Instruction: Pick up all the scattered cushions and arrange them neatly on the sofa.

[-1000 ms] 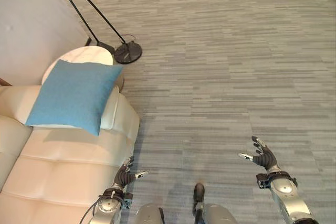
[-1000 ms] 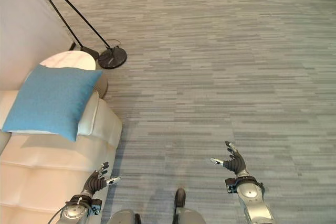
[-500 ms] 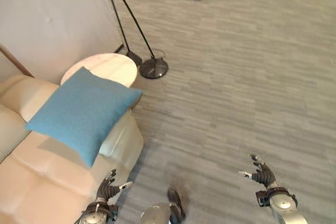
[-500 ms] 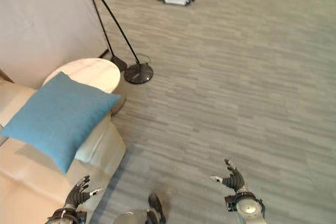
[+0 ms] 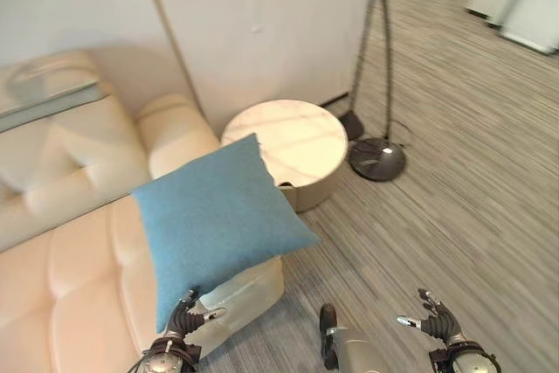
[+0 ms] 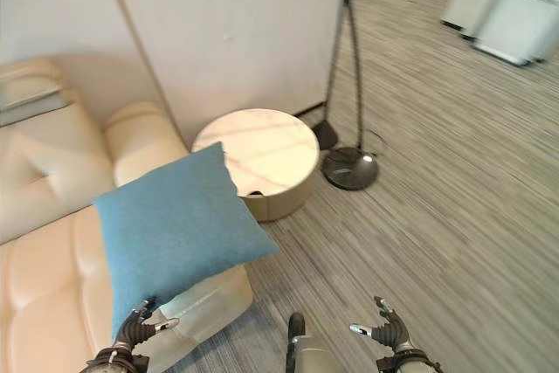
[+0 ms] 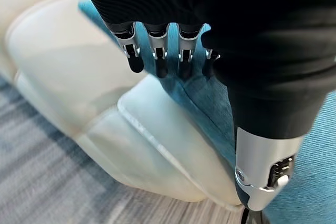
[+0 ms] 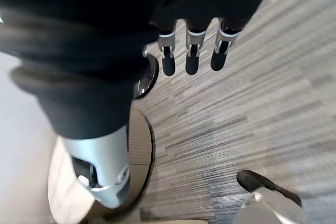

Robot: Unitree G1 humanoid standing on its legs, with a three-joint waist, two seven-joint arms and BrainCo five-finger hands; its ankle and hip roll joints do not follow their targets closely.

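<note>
Sofa [image 5: 79, 251]: cream, tufted, occupying the field from nine o'clock round to seven o'clock, its armrest end reaching toward six o'clock. Floor [image 5: 472, 216]: grey striped carpet from three o'clock down to five o'clock; no loose cushion is visible on the stretch I can see.

Cushion [image 5: 214, 220]: one, blue, square, propped tilted on the sofa's armrest just left of centre, one corner overhanging the edge toward the floor. It is on the sofa but not squared up against the backrest.

Round side table [image 5: 286, 141]: pale marbled top, at twelve o'clock from the cushion, just beside the sofa's end. Floor lamp base [image 5: 377, 159]: dark disc at two o'clock, near the table, with thin dark poles rising from it.

My left hand [image 5: 188, 319]: at seven o'clock, just below the cushion's lowest corner, over the armrest; fingers [image 7: 157, 59] straight and spread, holding nothing. My right hand [image 5: 437, 325]: at five o'clock, over bare carpet, well apart from the cushion; fingers [image 8: 190, 56] likewise straight and apart, empty.

Assessment: the step in hand appears to be the search-and-approach stage, with neither hand engaged. The next move, in my judgement, calls for either bringing both hands to the blue cushion to seat it flat against the backrest, or scanning further for others. Risk: a one-handed nudge may tip it off the armrest.
</note>
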